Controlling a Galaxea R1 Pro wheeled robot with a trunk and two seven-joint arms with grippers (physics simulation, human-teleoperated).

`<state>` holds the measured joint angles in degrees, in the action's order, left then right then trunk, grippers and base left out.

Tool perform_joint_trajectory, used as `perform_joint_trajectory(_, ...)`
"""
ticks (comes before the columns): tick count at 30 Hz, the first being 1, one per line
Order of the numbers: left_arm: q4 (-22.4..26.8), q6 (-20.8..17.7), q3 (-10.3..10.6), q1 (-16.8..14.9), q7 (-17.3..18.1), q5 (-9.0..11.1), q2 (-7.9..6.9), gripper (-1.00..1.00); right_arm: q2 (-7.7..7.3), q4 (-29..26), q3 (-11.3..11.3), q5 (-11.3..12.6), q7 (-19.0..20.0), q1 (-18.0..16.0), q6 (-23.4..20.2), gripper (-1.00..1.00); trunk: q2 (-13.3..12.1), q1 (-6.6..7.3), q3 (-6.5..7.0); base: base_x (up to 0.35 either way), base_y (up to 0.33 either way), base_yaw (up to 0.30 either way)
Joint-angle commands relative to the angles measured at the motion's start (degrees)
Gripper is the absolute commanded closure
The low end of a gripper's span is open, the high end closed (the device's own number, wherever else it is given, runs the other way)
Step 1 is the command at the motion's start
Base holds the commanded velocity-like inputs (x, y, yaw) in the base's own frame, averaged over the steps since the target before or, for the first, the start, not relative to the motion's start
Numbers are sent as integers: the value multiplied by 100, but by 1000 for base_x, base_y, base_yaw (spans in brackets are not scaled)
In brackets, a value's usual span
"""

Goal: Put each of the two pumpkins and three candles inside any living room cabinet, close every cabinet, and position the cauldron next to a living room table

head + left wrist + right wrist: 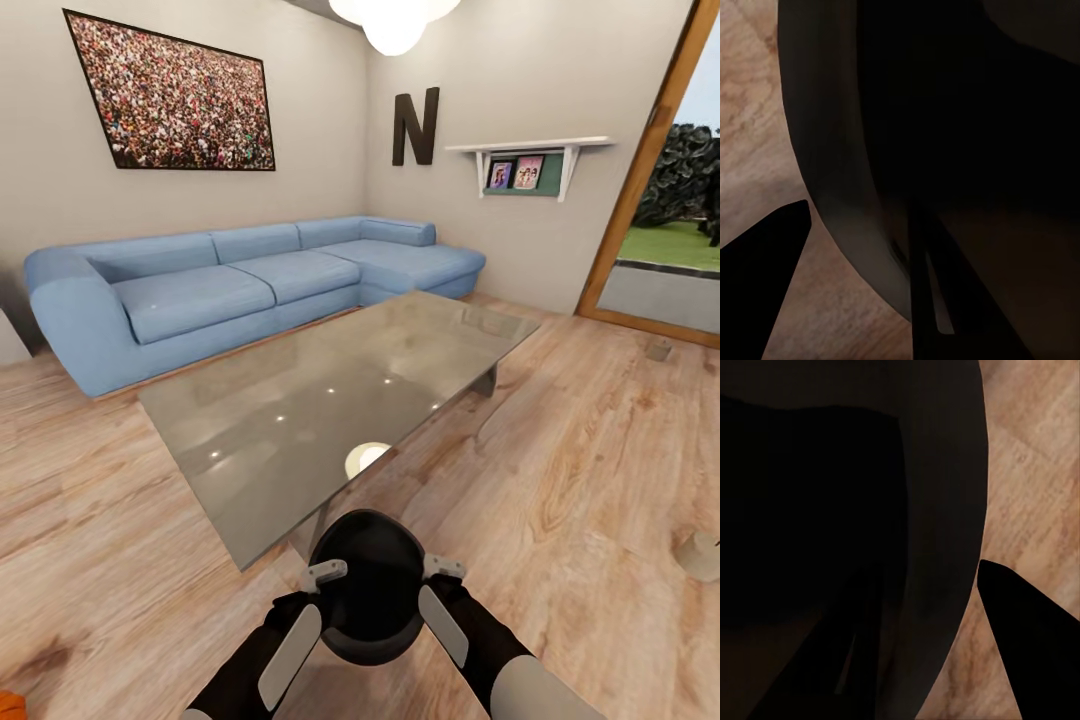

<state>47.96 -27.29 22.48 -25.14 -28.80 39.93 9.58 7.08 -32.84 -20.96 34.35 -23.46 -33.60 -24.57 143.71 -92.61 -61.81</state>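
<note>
The round black cauldron with its dark hollow inside is held between the two grippers, low in front of the robot and above the light wooden plank floor. The left gripper is clamped on the cauldron's left rim; in the left wrist view one dark finger is outside the wall of the cauldron and the other is inside the bowl. The right gripper is clamped on the opposite rim in the same way, with one finger outside the cauldron over the floor and one inside.

Just beyond the grippers stands the low rectangular table with a grey glass top; its near corner is close to the cauldron, but I cannot tell if they touch. To the right of the right gripper, near the edge of the picture, a short beige object is on the floor; it is too small to name with certainty. Beyond the table, a long light-blue corner sofa stands against the wall. Above it hang a wide framed picture of a crowd and a dark letter N, and further right a white wall shelf with small photos. At the far right a glass door with a wooden frame shows green outside.
</note>
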Motion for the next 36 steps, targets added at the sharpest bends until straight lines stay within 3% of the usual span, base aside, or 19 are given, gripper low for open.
perform_joint_trajectory(1,-9,-39,29,1,-29,130,-140,100,-10,-170,-40,10,16,-6,31,100,1,1,0,0,0,0)
perform_joint_trajectory(6,-9,-39,29,0,-29,132,-140,100,-13,-170,-39,10,13,-6,37,100,1,1,0,0,0,0)
perform_joint_trajectory(21,-12,-39,29,-1,-29,133,-140,100,-10,-163,-49,2,10,-6,92,100,21,-38,-332,0,0,0)
perform_joint_trajectory(36,-10,-39,29,-1,-36,129,-133,100,-24,-170,4,10,8,-6,123,100,21,-38,-332,65,0,0)
